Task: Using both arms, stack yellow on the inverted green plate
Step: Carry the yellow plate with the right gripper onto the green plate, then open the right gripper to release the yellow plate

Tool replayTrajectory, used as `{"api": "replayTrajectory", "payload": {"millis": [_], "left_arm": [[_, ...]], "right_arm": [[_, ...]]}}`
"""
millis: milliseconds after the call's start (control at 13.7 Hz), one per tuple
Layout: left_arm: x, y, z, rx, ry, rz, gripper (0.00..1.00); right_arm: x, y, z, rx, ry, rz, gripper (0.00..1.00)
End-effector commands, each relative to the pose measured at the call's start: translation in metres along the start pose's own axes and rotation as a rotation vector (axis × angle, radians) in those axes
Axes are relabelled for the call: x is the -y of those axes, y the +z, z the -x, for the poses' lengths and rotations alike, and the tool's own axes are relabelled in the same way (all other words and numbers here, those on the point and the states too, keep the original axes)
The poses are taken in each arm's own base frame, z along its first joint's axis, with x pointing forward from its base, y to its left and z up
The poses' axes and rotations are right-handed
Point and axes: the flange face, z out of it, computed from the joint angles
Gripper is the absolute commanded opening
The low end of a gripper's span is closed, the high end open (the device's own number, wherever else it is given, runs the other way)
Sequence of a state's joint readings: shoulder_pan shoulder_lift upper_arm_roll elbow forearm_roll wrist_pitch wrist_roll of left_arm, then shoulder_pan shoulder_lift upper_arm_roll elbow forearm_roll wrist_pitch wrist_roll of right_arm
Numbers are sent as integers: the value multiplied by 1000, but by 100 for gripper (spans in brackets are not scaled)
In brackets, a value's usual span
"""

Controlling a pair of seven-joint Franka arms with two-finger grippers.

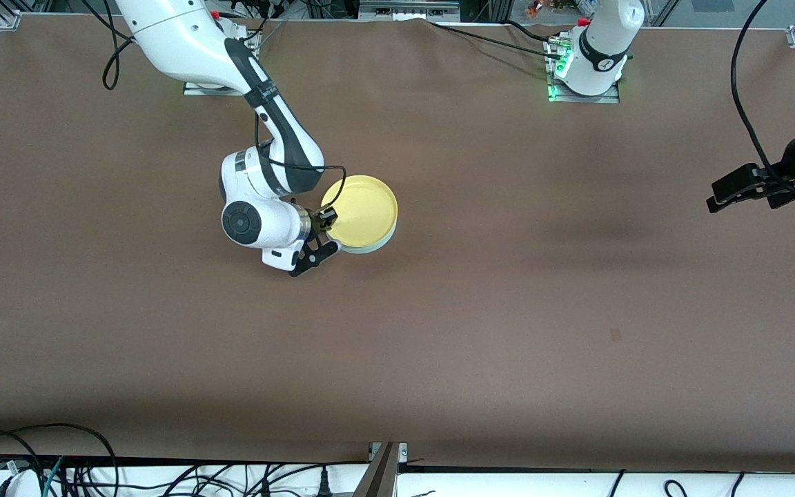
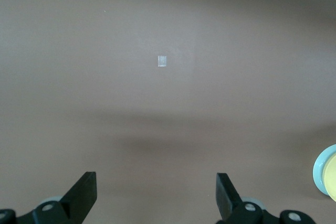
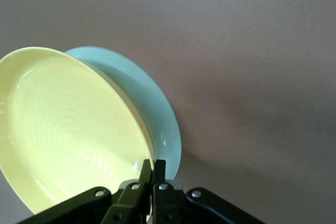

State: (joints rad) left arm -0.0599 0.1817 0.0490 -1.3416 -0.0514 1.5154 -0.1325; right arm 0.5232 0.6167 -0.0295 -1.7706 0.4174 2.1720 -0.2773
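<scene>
The right gripper (image 1: 329, 219) pinches the rim of the yellow (image 1: 363, 209), which sits over the green plate (image 1: 368, 246) mid-desk. It looks light, stiff and slippery; the rim suits. The left gripper (image 2: 156, 195) waits, spread.

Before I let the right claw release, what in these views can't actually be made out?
- Green plate: front view shows only a sliver; the yellow plate covers it, so inversion is unconfirmed.
- Contact between plates: right wrist view leaves it unclear.
- Right claw: shut on the yellow rim, its base cut by the frame edge.
- Left claw: open, waiting over bare table; its arm is cut by the front view's edge.
</scene>
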Motion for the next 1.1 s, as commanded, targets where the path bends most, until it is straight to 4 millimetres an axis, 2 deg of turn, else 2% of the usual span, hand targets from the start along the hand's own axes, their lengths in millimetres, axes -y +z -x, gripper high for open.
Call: {"api": "replayTrajectory", "payload": {"millis": [0, 73, 146, 293, 366, 513, 659, 806, 879, 1025], "left_arm": [[-2, -4, -4, -8, 5, 2, 100], [1, -5, -5, -8, 0, 2, 100], [5, -5, -5, -8, -6, 2, 100], [7, -6, -5, -11, -9, 2, 100], [7, -6, -5, -11, -9, 2, 100], [7, -7, -5, -13, -10, 2, 100], [9, -7, -6, -13, -13, 0, 100], [9, -8, -5, -15, -13, 1, 100], [10, -9, -5, -17, -15, 1, 100], [12, -11, -4, -17, -16, -2, 100]], "right_arm": [[-9, 5, -2, -28, 16, 3, 18], [-12, 4, -2, -27, 11, 1, 96], [-10, -3, -2, -33, 11, 0, 100], [-3, -22, 4, -1, 5, -18, 100], [-8, -37, 8, 9, 11, -20, 100], [-15, -80, 19, 17, 16, -17, 100], [-37, -128, 34, -2, 55, -15, 100], [-62, -180, 51, -6, 55, 79, 100], [-78, -198, 62, 39, 64, 126, 100], [-107, -251, 83, 76, 115, 176, 100]]}}
